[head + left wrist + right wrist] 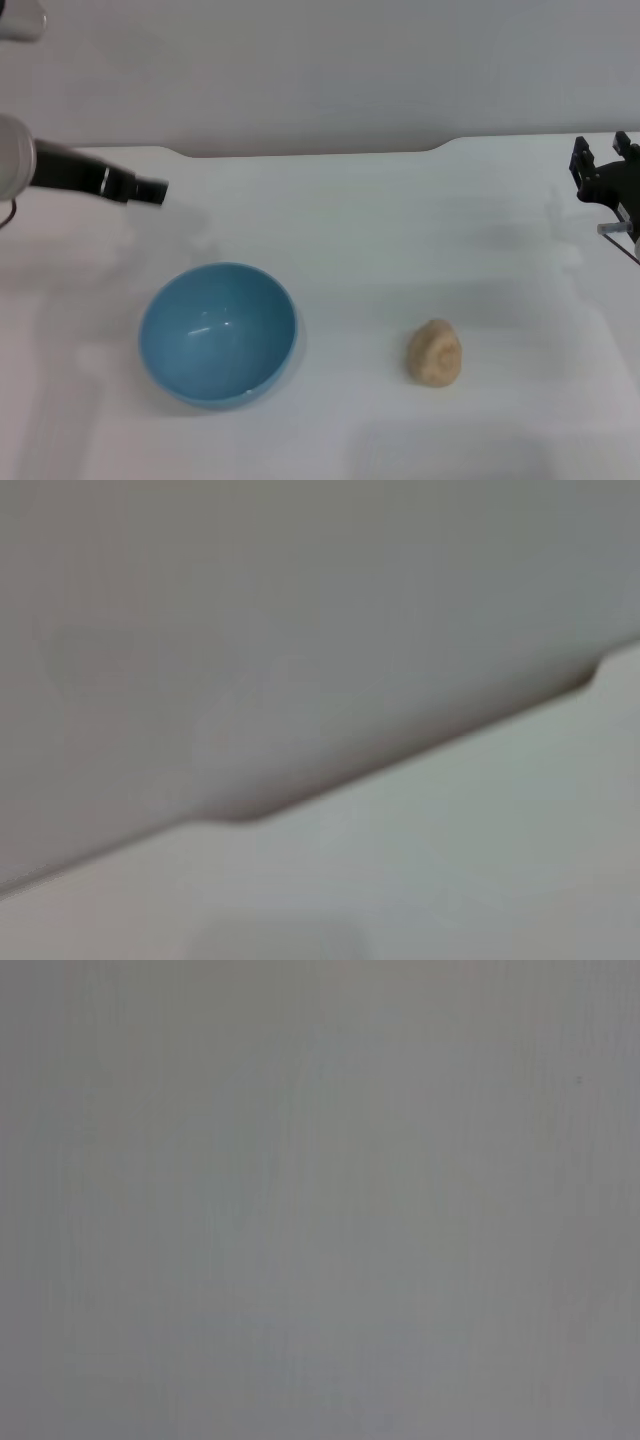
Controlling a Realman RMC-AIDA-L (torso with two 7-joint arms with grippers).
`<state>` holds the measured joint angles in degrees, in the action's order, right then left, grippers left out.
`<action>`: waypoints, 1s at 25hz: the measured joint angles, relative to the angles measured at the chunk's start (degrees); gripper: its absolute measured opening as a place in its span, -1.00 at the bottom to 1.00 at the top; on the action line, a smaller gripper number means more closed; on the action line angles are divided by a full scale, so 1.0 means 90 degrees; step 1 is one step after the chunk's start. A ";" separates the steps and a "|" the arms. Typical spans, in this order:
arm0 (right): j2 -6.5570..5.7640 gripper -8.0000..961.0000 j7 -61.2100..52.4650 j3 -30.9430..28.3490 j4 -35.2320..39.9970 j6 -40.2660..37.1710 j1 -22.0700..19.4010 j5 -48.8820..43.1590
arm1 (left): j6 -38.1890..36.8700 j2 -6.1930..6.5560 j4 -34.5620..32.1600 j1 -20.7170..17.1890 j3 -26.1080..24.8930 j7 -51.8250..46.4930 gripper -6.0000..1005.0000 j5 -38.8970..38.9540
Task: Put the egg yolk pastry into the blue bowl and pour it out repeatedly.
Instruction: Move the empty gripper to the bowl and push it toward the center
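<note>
glossy, empty blue bowl sits on the white table, well apart from the lumpy tan egg yolk pastry. left gripper hangs beyond the bowl, right gripper at the far right edge; whether the left claw is open, i cannot tell; the right is part open.

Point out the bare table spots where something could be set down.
Free: between the blue bowl and egg yolk pastry; the far strip between left tool and right tool; the front edge. Nowhere is crowded.
</note>
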<state>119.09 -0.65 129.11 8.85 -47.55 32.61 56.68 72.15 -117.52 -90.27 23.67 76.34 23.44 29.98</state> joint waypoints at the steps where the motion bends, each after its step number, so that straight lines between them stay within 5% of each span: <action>1: 0.0000 -0.17 0.0001 0.0000 -0.0002 0.0000 0.0002 0.0000 | 0.0203 -0.0002 -0.0001 0.0040 0.0000 0.0000 0.71 -0.0049; 9: -0.0020 -0.18 0.0004 0.0000 -0.0008 0.0000 0.0065 0.0002 | 0.1659 -0.0016 0.0031 0.0467 0.0024 -0.0135 0.71 -0.0137; 25: 0.0001 -0.20 0.0005 0.0000 -0.0007 -0.0002 -0.0018 0.0002 | 0.0889 -0.0036 0.1783 0.1087 0.0556 -0.0729 0.71 -0.0504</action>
<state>119.10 -0.61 129.11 8.79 -47.57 32.45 56.70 80.16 -117.84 -74.22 33.45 81.34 16.88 25.45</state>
